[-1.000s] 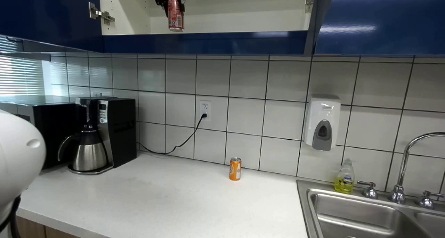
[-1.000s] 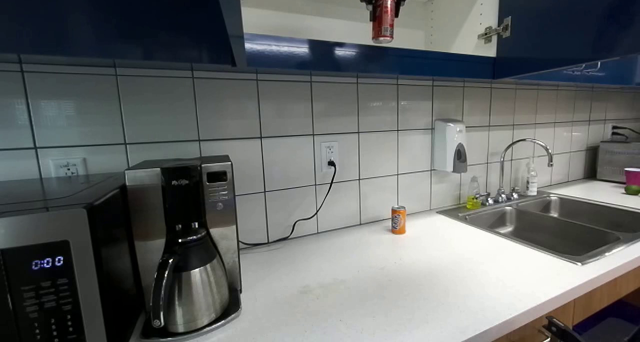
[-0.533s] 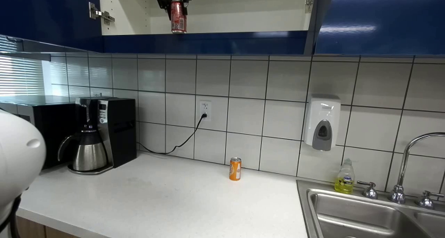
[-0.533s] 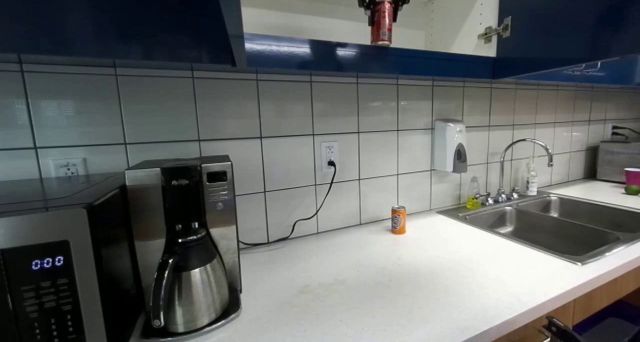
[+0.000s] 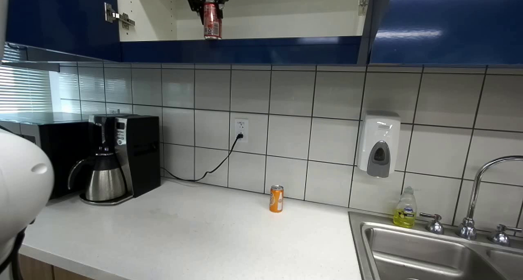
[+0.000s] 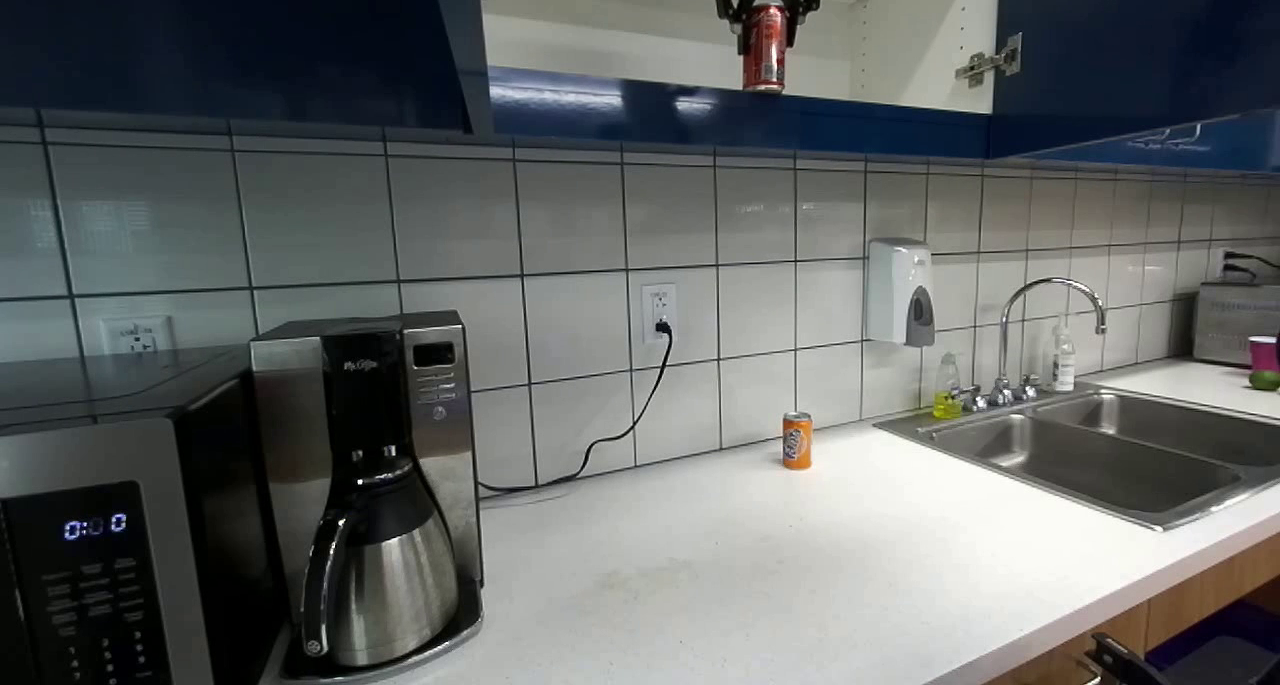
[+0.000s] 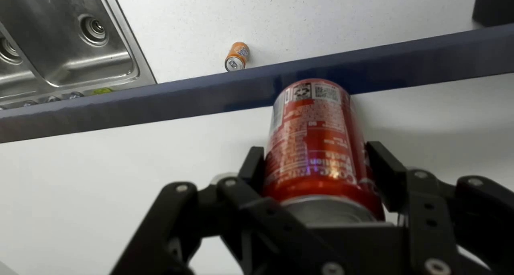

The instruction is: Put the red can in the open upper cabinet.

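The red can [image 5: 213, 21] is upright in my gripper [image 5: 211, 15] at the front of the open upper cabinet [image 5: 286, 16]. In an exterior view, the can [image 6: 765, 53] hangs below the gripper [image 6: 767, 35], against the cabinet's cream interior [image 6: 600, 25]. Its bottom lines up with the top of the blue front edge. I cannot tell whether it touches the shelf. In the wrist view, both fingers of the gripper [image 7: 316, 162] press the sides of the can [image 7: 311, 134]. The can's lower end overlaps the blue edge, with the white shelf [image 7: 120, 182] around it.
The blue front edge [image 5: 245, 50] runs below the opening. Open blue doors stand at the side [image 5: 61, 22] [image 6: 1130, 45]. An orange can [image 5: 276, 199] stands on the counter below. A coffee maker [image 6: 370, 485], microwave [image 6: 90, 545], soap dispenser [image 5: 379, 145] and sink [image 6: 1100, 455] are also below.
The gripper and red can have moved slightly down and a little deeper over the shelf, shifting right in one exterior view. The grip has stayed shut. The orange can has not moved.
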Action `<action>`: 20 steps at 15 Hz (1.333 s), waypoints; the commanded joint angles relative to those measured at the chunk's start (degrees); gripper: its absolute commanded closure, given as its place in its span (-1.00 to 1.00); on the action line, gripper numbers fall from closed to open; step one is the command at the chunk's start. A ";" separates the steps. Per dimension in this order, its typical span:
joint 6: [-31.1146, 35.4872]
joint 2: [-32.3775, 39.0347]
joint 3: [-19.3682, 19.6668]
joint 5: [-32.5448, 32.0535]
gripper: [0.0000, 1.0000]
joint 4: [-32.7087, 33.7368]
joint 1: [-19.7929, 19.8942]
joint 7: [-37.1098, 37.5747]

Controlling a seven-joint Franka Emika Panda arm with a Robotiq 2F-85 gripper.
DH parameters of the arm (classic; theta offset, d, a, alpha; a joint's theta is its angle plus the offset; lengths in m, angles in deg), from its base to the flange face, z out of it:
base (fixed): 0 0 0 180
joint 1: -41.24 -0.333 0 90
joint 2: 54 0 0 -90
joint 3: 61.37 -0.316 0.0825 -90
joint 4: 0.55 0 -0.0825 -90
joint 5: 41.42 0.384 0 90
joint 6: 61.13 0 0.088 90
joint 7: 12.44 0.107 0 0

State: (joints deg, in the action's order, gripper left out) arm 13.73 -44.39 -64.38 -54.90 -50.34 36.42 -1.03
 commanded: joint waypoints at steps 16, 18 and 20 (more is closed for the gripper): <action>-5.82 5.88 -0.11 0.18 0.18 12.30 -0.84 0.00; -5.66 6.28 -0.03 0.05 0.18 12.71 -0.91 0.22; -5.68 6.73 0.03 -0.09 0.18 13.12 -0.94 0.33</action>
State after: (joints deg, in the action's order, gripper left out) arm 9.38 -38.92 -64.36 -54.92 -40.13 35.74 -1.03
